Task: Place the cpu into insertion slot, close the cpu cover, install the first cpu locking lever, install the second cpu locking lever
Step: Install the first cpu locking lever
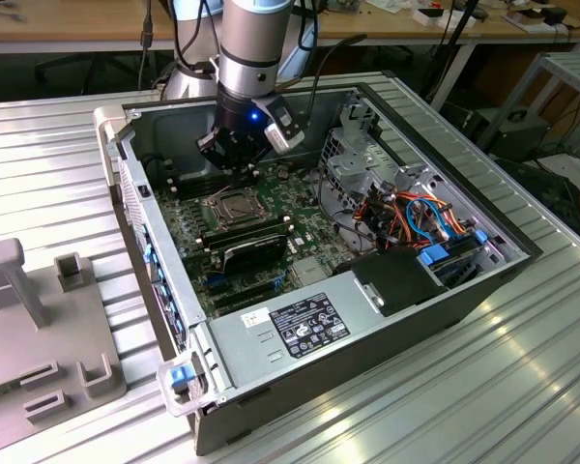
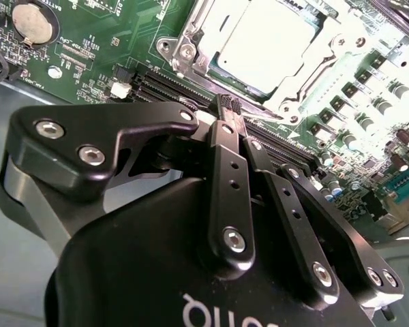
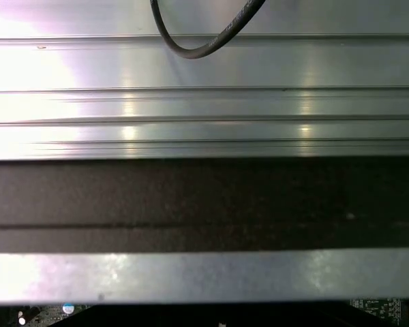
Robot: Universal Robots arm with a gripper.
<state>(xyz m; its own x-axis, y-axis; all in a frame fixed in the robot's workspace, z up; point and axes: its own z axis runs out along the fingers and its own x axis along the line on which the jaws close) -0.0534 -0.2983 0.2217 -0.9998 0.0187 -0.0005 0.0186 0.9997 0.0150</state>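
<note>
- Right now my gripper point(image 1: 232, 169) hangs inside the open computer case point(image 1: 483, 280), low over the green motherboard point(image 1: 304, 208), at the far end of the board in the exterior view.
- My jaws are drawn together. In the second wrist view my two black fingers point(image 2: 225, 184) meet at the tip and I see nothing between them.
- My gripper point(image 2: 228, 107) tip sits just beside the socket, over the long black memory slots point(image 2: 167, 83) that run along its edge. I cannot tell whether it touches anything.
- The cpu point(image 2: 269, 44) lies flat in the insertion slot point(image 1: 217, 206), its silver face up.
- The cpu cover point(image 2: 191, 41) is down over the chip, and its square window frames the silver face.
- I cannot make out how the locking levers stand.
- A round coin battery point(image 2: 34, 20) sits on the board, well apart from the socket.
- In the exterior view the power supply point(image 1: 300, 324) fills the near end of the case, and the drive cage point(image 1: 367, 155) with coloured wires point(image 1: 420, 213) stands on the exterior view's right.
- The case rests on a ribbed aluminium table point(image 1: 522, 387), and a grey fixture point(image 1: 39, 319) lies on the exterior view's left.
- In the first wrist view a black cable point(image 3: 204, 44) loops over the table's slats point(image 3: 204, 109).
</note>
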